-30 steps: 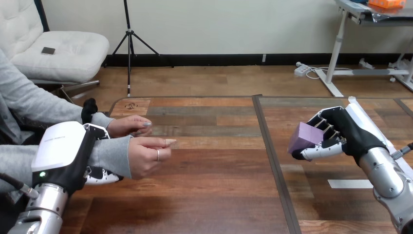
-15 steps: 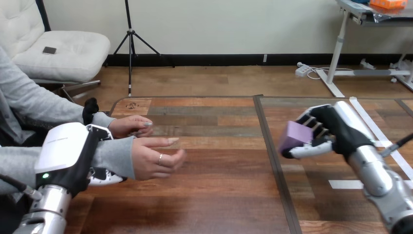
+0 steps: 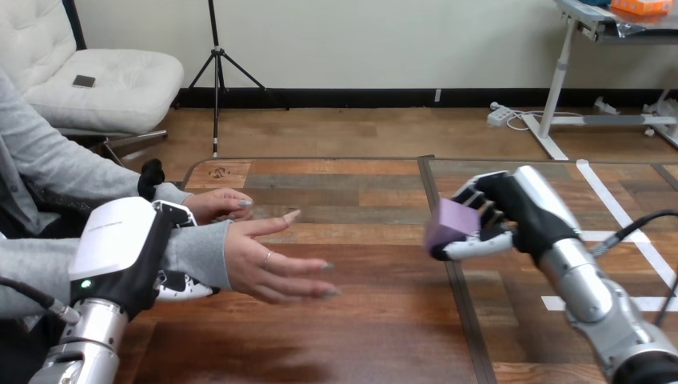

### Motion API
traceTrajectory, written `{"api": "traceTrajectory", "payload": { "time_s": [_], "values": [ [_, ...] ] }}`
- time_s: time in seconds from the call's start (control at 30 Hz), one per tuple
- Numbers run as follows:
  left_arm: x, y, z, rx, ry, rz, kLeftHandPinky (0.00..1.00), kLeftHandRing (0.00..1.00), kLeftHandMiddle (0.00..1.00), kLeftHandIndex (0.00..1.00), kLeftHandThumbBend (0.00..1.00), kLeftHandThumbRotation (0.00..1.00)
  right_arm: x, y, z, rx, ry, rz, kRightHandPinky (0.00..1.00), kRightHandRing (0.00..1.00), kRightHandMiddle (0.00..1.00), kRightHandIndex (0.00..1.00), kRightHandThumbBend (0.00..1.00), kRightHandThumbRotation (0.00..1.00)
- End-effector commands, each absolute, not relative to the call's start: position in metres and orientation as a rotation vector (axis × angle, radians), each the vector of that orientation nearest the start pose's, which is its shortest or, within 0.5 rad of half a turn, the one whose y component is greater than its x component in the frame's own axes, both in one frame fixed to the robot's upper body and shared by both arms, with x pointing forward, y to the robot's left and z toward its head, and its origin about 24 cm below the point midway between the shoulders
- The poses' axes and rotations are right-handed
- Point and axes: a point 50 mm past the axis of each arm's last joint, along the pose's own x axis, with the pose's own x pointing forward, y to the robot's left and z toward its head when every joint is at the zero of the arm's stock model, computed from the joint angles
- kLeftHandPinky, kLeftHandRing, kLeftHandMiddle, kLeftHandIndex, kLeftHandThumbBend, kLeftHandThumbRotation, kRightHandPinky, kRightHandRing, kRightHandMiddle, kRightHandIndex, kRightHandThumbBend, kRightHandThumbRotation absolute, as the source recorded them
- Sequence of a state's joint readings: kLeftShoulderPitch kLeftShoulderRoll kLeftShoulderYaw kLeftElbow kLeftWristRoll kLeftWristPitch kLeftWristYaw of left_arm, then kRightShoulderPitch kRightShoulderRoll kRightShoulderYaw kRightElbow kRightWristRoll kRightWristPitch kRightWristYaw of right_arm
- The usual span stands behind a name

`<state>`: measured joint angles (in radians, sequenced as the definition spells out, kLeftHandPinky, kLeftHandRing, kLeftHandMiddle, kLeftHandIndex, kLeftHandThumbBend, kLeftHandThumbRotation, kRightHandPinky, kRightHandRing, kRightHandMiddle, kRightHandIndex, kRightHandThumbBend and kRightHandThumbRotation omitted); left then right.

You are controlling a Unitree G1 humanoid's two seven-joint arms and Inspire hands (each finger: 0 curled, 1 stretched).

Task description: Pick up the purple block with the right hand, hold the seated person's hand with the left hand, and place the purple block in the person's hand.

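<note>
Centre right, right hand (image 3: 518, 210) grips purple block (image 3: 449, 223) in curled fingers; lower left, left hand (image 3: 126, 254) fingers wrap person's wrist (image 3: 200, 253), person's hand (image 3: 270, 261) open.

Bright, even light is falling from above across the wooden table (image 3: 360, 336), and the planks are giving back a mild sheen rather than hard glare. A soft, loose-edged shadow is lying on the wood beneath the person's outstretched hand (image 3: 272, 268). The white shell on the left hand (image 3: 120, 248) is catching the light most strongly, and a small green lamp is glowing near its wrist. The purple block (image 3: 448, 222), gripped in the right hand (image 3: 512, 212), is showing one paler lit face and one darker, shaded side.
</note>
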<state>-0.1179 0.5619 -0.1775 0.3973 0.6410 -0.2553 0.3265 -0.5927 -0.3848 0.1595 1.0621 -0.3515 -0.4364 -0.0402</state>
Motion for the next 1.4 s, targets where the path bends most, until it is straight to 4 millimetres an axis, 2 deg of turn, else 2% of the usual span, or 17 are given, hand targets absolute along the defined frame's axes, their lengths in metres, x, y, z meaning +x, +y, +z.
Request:
{"api": "traceTrajectory", "payload": {
  "time_s": [0.0, 0.3, 1.37],
  "values": [
    [0.281, 0.214, 0.06, 1.089, -0.302, -0.008, 0.19, 0.25, 0.3, 0.31, 0.77, 0.0, 0.363, -0.191, 0.074, -0.766, -0.145, 0.181, 0.34, 0.37, 0.4, 0.44, 0.8, 0.0],
    [0.282, 0.207, 0.057, 1.079, -0.325, -0.004, 0.19, 0.24, 0.3, 0.3, 0.79, 0.0, 0.363, -0.181, 0.076, -0.761, -0.185, 0.182, 0.33, 0.35, 0.39, 0.44, 0.8, 0.0],
    [0.289, 0.19, 0.056, 1.048, -0.359, -0.041, 0.18, 0.23, 0.29, 0.29, 0.78, 0.0, 0.364, -0.148, 0.082, -0.698, -0.264, 0.236, 0.32, 0.35, 0.39, 0.43, 0.8, 0.0]
  ]
}}
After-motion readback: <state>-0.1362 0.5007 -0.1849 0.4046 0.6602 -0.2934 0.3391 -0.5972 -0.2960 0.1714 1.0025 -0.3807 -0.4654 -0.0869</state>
